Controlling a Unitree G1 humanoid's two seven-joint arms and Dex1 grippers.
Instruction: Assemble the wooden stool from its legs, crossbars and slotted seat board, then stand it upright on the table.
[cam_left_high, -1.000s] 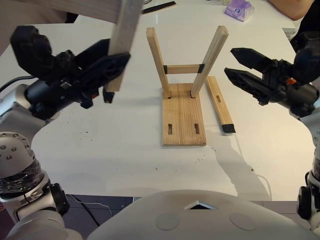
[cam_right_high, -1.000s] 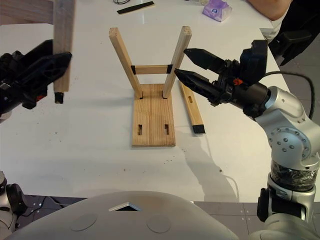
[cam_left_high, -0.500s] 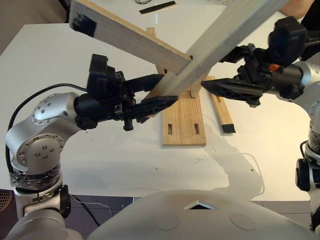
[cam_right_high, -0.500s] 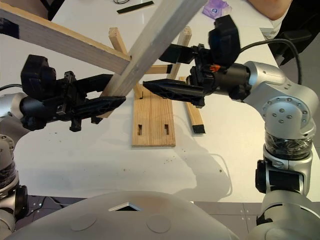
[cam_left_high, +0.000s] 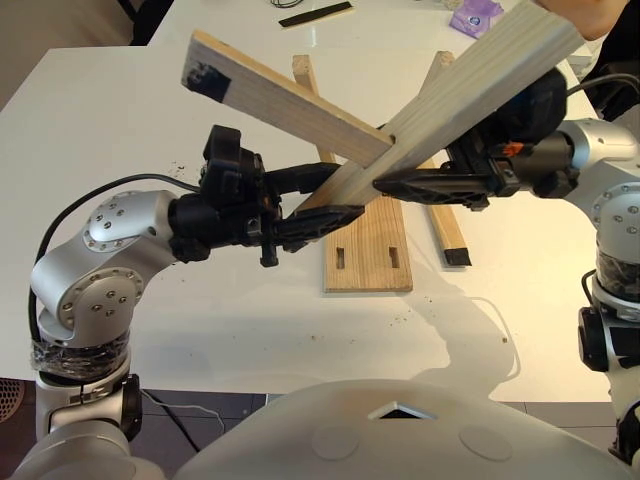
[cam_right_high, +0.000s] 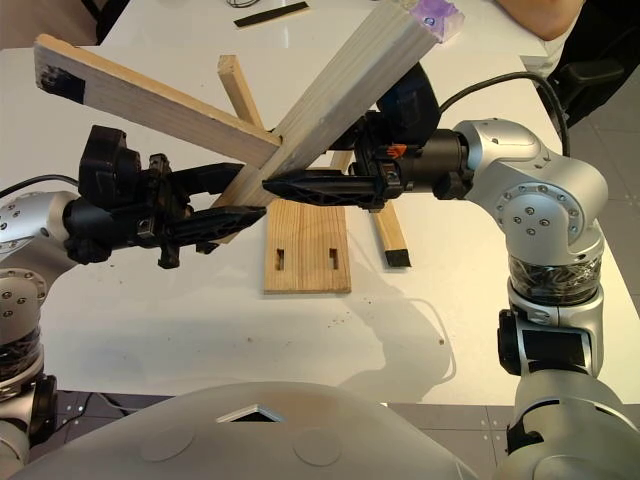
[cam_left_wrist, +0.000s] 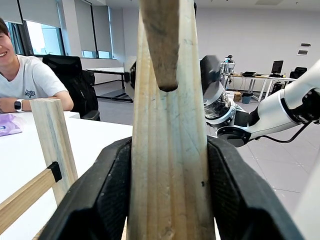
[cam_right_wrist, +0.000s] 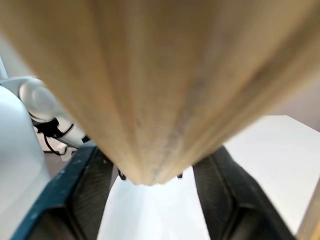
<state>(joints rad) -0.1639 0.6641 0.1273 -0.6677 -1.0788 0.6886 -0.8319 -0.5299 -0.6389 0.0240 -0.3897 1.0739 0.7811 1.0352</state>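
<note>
- A pale wooden leg frame (cam_left_high: 470, 85) is held up over the middle of the white tabletop (cam_left_high: 200, 300), clamped tight in the left gripper (cam_left_high: 340, 193).
- The right gripper (cam_right_high: 272, 180) is set against the same frame; how tightly cannot be told.

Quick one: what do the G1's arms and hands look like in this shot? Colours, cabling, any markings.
The left arm and right arm are silver-grey with rounded joint housings ringed by small screws. The left hand and right hand are black, long and tapered. A black cable loops along each arm. There is a small orange mark at the right hand's base.
</note>
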